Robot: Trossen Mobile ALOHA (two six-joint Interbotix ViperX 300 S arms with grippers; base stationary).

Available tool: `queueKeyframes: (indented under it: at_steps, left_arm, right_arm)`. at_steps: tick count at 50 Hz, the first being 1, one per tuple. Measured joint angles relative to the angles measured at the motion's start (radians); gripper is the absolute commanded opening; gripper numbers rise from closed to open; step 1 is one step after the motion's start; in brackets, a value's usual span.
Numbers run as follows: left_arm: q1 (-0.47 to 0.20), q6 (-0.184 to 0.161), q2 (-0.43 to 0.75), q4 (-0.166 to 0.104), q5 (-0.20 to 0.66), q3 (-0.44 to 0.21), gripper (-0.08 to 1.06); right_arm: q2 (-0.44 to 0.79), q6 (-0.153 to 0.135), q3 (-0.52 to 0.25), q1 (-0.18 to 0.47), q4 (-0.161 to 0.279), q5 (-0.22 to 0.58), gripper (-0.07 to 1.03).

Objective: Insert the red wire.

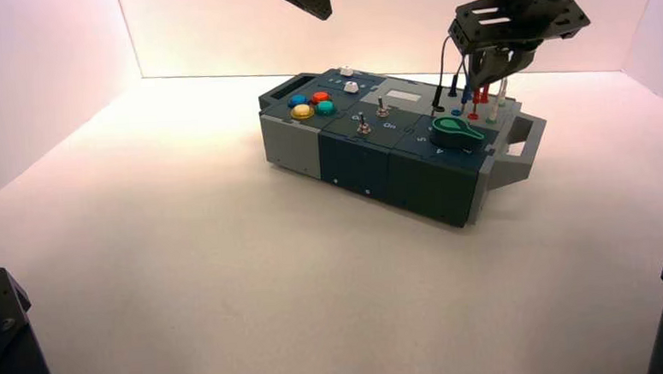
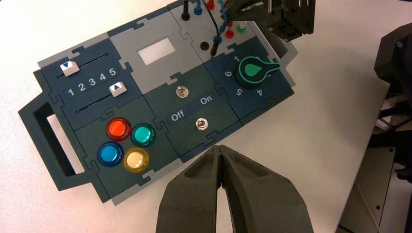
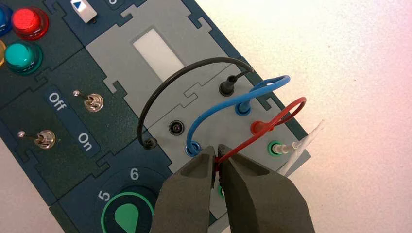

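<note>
My right hand (image 3: pixel 217 158) is closed on the red wire (image 3: pixel 250 140) near one end, over the box (image 1: pixel 357 158); its other end sits in the socket. The lead seems light and soft, so I should hold the stiffer plug. My left hand (image 2: pixel 219 148) is idle above the box, closed and empty.

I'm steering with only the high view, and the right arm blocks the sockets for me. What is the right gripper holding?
Observer: The right gripper is shut on the red wire, by the wire sockets.
Operator: Where does the red wire's other end go?
Observer: Its red plug stands in the far red socket, in the row with the white plug.
Operator: Is the black wire in at both ends?
Observer: No. One end lies beside an empty black socket.
Operator: And the left gripper?
Observer: Shut, holding nothing, off the box's front edge.
</note>
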Motion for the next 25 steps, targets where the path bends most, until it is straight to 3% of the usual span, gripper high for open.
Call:
queueKeyframes:
  at_steps: [25]
  left_arm:
    - [0.0, 0.0, 0.0, 0.0, 0.0, 0.0, -0.03]
  right_arm:
    - [0.017, 0.0, 0.003, 0.0, 0.0, -0.011, -0.02]
